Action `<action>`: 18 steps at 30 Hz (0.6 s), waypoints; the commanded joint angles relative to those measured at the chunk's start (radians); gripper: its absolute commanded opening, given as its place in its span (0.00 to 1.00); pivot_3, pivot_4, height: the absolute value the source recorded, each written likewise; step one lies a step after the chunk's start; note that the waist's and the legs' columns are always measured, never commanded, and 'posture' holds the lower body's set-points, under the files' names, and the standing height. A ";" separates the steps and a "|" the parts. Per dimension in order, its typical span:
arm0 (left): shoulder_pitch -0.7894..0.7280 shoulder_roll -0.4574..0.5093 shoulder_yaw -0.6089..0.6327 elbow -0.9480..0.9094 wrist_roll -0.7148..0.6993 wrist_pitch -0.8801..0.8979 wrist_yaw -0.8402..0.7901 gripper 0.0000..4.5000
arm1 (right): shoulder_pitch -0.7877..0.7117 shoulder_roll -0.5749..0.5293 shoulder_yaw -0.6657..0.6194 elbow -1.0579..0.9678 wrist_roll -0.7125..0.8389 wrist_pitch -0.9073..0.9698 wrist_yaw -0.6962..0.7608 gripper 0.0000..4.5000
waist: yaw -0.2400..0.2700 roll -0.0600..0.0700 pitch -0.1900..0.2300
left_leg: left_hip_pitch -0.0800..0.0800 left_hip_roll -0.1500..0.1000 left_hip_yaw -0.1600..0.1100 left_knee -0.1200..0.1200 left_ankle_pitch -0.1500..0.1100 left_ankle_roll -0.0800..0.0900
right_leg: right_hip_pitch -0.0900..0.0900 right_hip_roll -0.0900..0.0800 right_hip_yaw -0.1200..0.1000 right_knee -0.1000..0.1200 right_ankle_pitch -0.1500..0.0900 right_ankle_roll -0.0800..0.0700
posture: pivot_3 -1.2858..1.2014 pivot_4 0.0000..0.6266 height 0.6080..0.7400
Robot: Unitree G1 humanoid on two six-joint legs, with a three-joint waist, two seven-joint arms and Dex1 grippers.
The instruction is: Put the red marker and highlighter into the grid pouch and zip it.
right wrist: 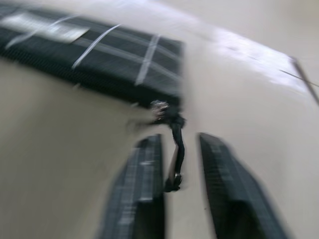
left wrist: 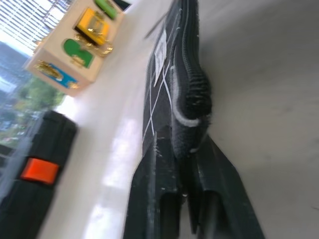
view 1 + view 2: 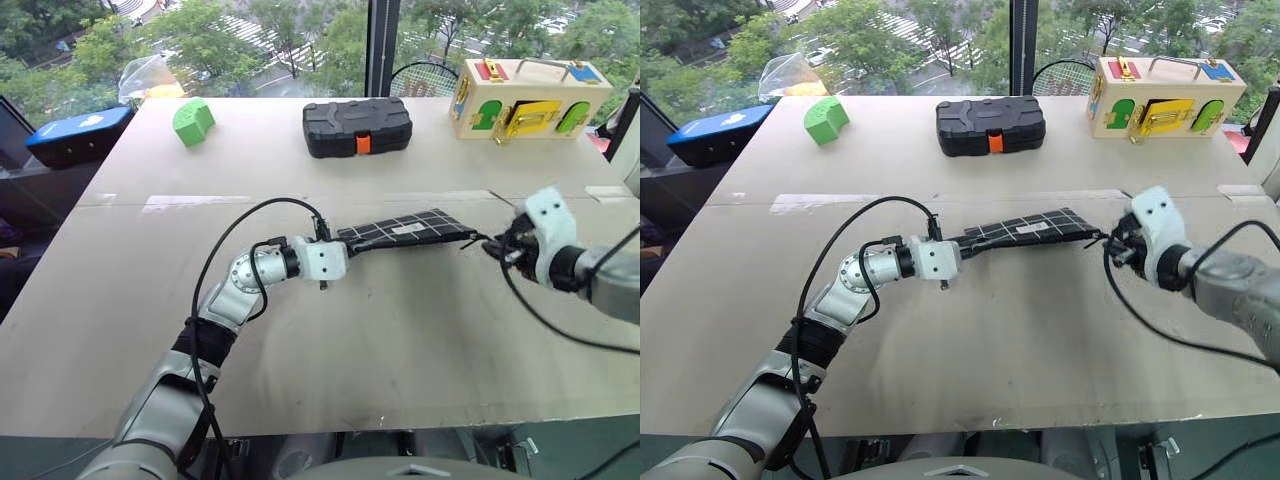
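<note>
pouch [image 3: 405, 228] soft, light, sags (one end lifted off bench [image 3: 330, 360]). left claw [image 2: 185, 199] pinches zipper edge; right claw [image 1: 175, 164] released around pull [image 1: 174, 149].

Beige table [image 3: 400, 330] before window [image 3: 300, 40]; trees outside, daylight.

Black, white-gridded grid pouch [image 3: 405, 228]

Left arm [image 3: 245, 280]: silver metal joint housings, white wrist block just behind gripper, dark sleeve band further back, grey forearm shell. Black cable [image 3: 230, 235] arcs over arm into wrist block. Right arm [image 3: 585, 272]: white housing with small dark screw holes behind gripper, grey sleeve, black cables looping beneath. Fingers [image 1: 137, 194] black, flat, ridged.
</note>
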 commanded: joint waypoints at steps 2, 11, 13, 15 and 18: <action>0.072 0.052 0.071 -0.132 -0.209 0.087 -0.120 0.55 | 0.193 -0.023 -0.149 -0.088 -0.123 -0.150 0.166 0.75 | -0.002 0.000 0.000 | 0.000 0.000 0.000 0.000 0.000 0.000 | 0.000 0.000 0.000 0.000 0.000 0.000 | 0.52 0.24 1.00; 0.463 0.287 0.398 -0.574 -0.869 0.935 -0.165 0.98 | 0.756 0.250 -0.562 -0.158 -0.331 -0.656 0.540 1.00 | 0.000 0.007 0.006 | 0.007 0.002 -0.004 0.000 -0.003 0.005 | 0.006 0.003 0.003 0.001 -0.001 0.001 | 0.52 0.24 1.00; 0.548 0.322 0.474 -0.619 -0.917 1.000 -0.167 0.98 | 0.830 0.286 -0.661 -0.133 -0.305 -0.692 0.621 1.00 | 0.000 0.008 0.008 | 0.011 0.002 -0.004 0.000 -0.004 0.006 | 0.010 0.002 0.003 0.000 -0.003 0.004 | 0.52 0.24 1.00; 0.635 0.345 0.535 -0.653 -0.925 1.023 -0.180 0.98 | 0.889 0.317 -0.754 -0.111 -0.274 -0.710 0.684 1.00 | 0.000 0.009 0.010 | 0.017 0.003 -0.003 -0.002 -0.004 0.006 | 0.015 0.003 0.003 0.001 -0.005 0.003 | 0.52 0.24 1.00; 0.736 0.356 0.596 -0.681 -0.909 1.028 -0.199 0.98 | 0.939 0.344 -0.850 -0.094 -0.212 -0.706 0.764 1.00 | -0.001 0.010 0.011 | 0.020 0.005 0.000 -0.005 -0.004 0.006 | 0.016 0.003 0.006 0.000 -0.006 0.001 | 0.52 0.24 1.00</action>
